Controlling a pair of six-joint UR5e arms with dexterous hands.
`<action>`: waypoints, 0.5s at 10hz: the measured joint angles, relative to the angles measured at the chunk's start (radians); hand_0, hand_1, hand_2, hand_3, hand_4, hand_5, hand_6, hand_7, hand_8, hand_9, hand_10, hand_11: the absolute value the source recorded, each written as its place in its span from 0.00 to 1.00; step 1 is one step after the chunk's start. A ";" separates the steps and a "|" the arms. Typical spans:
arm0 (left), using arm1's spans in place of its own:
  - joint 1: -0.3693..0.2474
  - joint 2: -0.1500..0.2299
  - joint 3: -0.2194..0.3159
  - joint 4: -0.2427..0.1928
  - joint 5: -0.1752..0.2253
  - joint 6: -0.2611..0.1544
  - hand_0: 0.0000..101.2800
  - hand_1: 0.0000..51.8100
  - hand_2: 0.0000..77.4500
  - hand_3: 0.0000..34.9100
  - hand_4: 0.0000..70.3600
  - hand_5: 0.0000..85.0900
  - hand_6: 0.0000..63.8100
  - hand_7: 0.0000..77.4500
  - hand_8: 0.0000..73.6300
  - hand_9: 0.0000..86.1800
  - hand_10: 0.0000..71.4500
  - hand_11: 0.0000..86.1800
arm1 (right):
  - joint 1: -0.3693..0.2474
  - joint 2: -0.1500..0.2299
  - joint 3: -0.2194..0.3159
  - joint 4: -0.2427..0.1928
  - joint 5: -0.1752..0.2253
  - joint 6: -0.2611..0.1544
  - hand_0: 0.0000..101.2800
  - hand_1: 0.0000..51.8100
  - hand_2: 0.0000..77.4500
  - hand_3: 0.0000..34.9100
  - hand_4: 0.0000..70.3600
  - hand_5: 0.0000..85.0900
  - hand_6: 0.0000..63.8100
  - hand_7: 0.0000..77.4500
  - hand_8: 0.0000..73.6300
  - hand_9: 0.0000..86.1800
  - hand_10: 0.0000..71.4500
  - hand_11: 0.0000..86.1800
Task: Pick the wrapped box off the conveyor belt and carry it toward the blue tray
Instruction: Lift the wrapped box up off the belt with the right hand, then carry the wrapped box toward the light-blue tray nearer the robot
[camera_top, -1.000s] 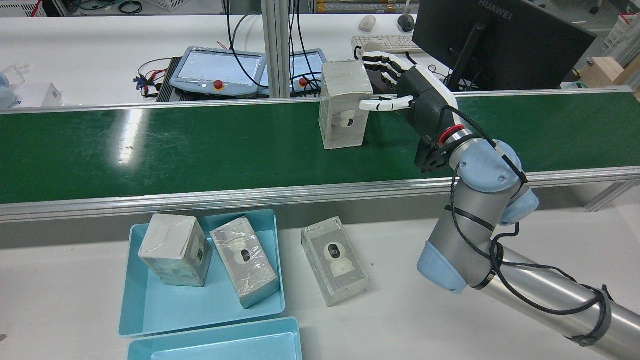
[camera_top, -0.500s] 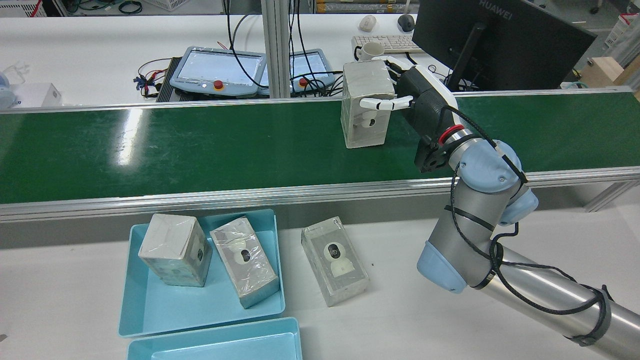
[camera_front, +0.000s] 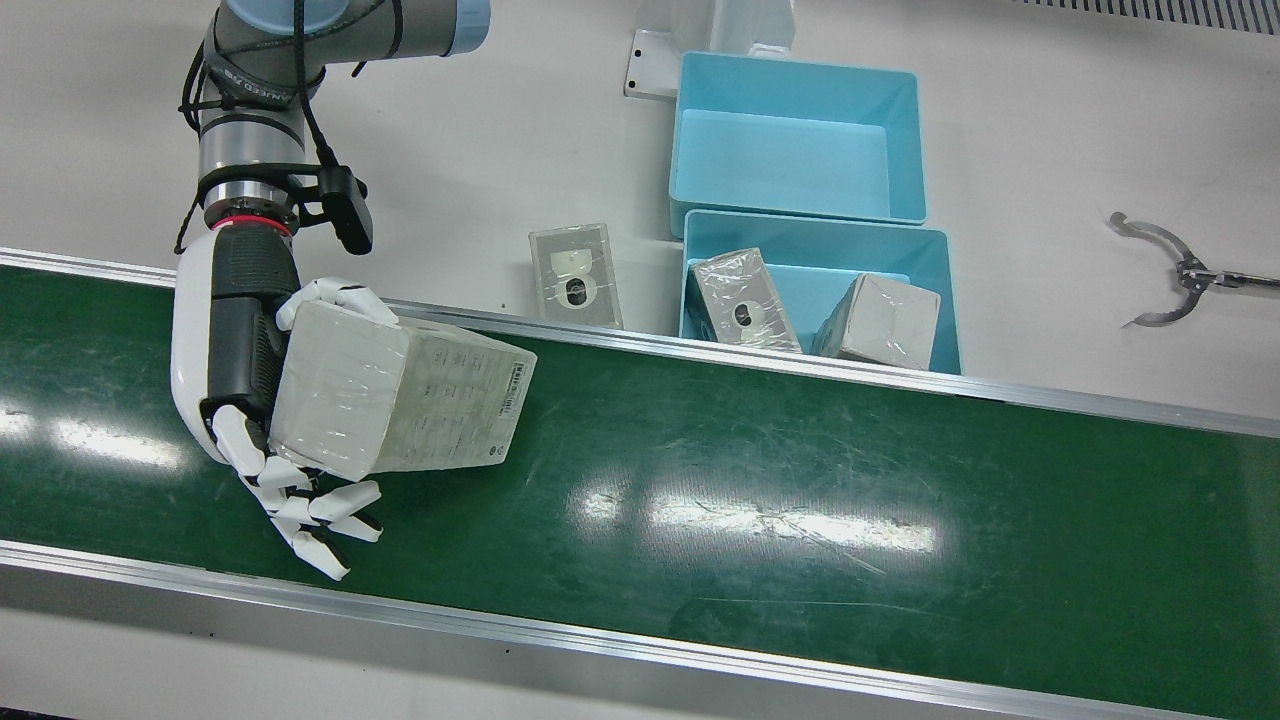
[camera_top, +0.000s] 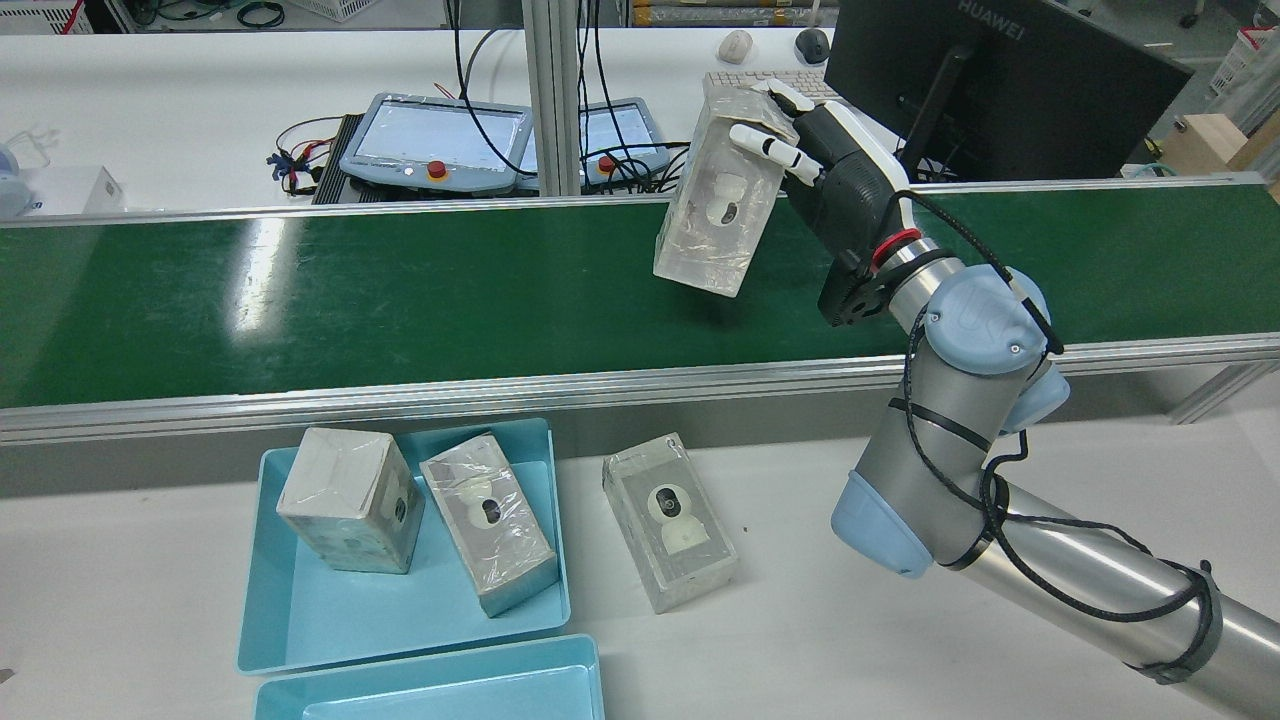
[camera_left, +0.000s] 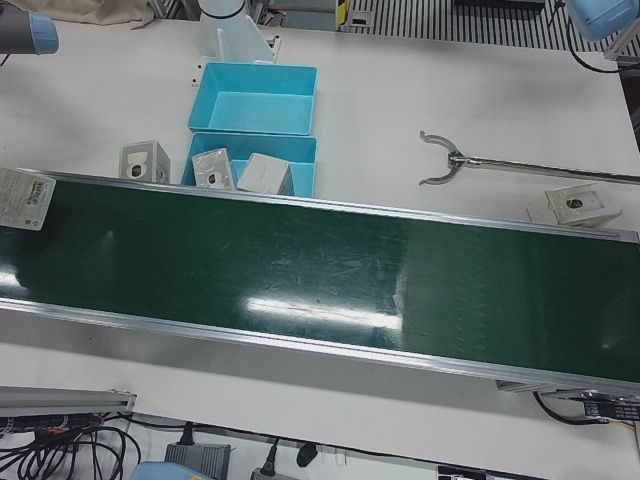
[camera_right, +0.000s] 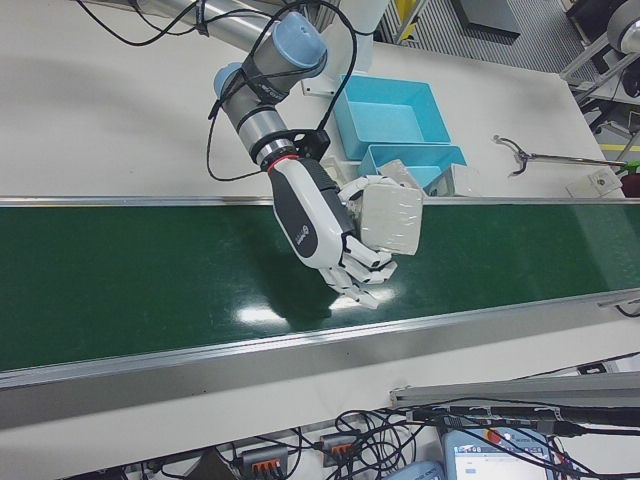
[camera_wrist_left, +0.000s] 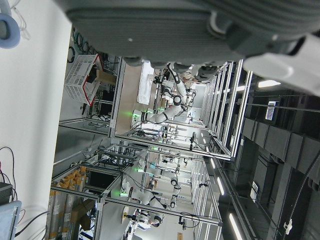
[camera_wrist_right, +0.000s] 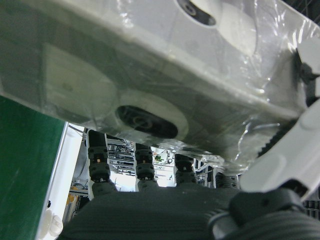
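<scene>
With the right hand (camera_top: 820, 160) gripping the tilted box (camera_top: 715, 195) above the belt (camera_top: 400, 290), keep that clamp firm and swing steadily toward the tray (camera_top: 300, 610); the left hand's fingers cannot be judged.

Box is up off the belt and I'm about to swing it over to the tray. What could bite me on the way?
The plastic-wrapped white box hangs tilted in the right robot hand, gripped only at its top end; the film may let it slip. The nearer blue tray already holds two boxes, leaving little room. Another wrapped box lies beside it, possibly in your path.

Bright overhead glare on conveyor belt (camera_front: 760, 520)
</scene>
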 joint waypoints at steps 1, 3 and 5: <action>0.000 0.000 0.000 0.000 0.000 0.000 0.00 0.00 0.01 0.00 0.01 0.01 0.00 0.01 0.01 0.00 0.01 0.00 | -0.008 0.012 0.009 0.017 0.000 -0.001 0.40 0.16 0.48 0.85 0.30 0.82 0.21 0.53 0.11 0.19 0.24 0.28; 0.000 0.000 0.000 0.000 0.000 0.000 0.00 0.00 0.01 0.00 0.00 0.01 0.01 0.01 0.01 0.00 0.01 0.00 | -0.051 0.031 0.051 0.035 0.005 -0.004 0.40 0.16 0.48 0.86 0.30 0.82 0.21 0.54 0.11 0.22 0.24 0.28; 0.000 0.000 0.000 0.000 0.000 0.000 0.00 0.00 0.01 0.00 0.00 0.01 0.00 0.01 0.01 0.00 0.01 0.00 | -0.117 0.048 0.104 0.039 0.016 -0.007 0.39 0.16 0.48 0.86 0.30 0.81 0.23 0.58 0.11 0.22 0.24 0.28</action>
